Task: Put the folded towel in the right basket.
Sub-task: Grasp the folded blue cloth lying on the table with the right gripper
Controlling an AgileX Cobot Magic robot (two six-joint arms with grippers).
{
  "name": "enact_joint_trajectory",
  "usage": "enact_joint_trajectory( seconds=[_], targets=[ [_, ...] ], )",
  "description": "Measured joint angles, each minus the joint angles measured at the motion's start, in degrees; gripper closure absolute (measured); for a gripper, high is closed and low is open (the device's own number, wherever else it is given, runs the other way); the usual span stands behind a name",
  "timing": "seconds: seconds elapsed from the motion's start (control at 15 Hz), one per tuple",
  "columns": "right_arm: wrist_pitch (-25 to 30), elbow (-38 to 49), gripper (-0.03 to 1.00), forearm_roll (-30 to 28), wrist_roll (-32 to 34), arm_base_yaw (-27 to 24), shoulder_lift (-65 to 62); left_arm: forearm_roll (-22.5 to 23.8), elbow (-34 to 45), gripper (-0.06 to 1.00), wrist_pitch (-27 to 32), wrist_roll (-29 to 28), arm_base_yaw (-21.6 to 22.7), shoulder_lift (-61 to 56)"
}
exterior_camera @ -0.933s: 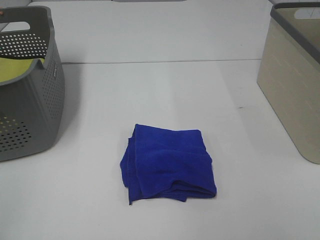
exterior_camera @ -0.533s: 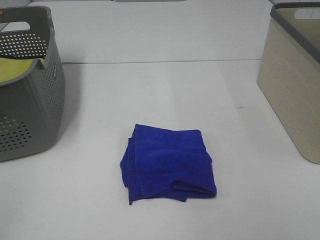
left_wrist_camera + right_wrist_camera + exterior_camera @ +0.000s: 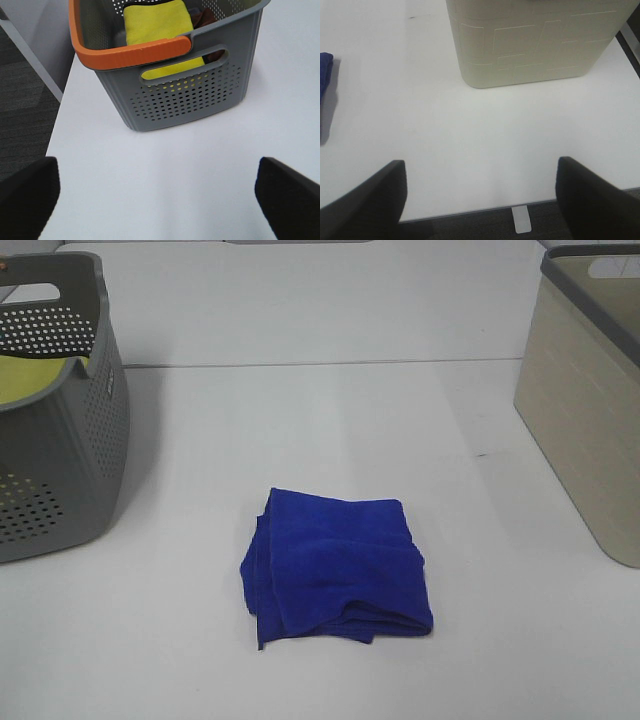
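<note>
The folded blue towel (image 3: pixel 335 568) lies on the white table (image 3: pixel 320 420), front centre. Its edge also shows in the right wrist view (image 3: pixel 324 75). The right basket (image 3: pixel 590 410) is beige with a grey rim and stands at the far right; its wall shows in the right wrist view (image 3: pixel 530 45). My left gripper (image 3: pixel 160 200) is open and empty over the table in front of the grey basket. My right gripper (image 3: pixel 480 200) is open and empty over the table's edge near the beige basket. Neither gripper shows in the exterior high view.
A grey perforated basket (image 3: pixel 70 440) with an orange rim (image 3: pixel 130 52) stands at the left and holds a yellow cloth (image 3: pixel 157 22). The table's edge and dark floor (image 3: pixel 20 100) lie beside it.
</note>
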Motion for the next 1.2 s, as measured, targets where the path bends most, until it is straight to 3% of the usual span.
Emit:
enact_joint_trajectory(
  seconds=[1.2],
  targets=[
    [0.00, 0.00, 0.17, 0.00, 0.00, 0.00, 0.00, 0.00, 0.00, -0.04, 0.00, 0.00, 0.00, 0.00]
  ],
)
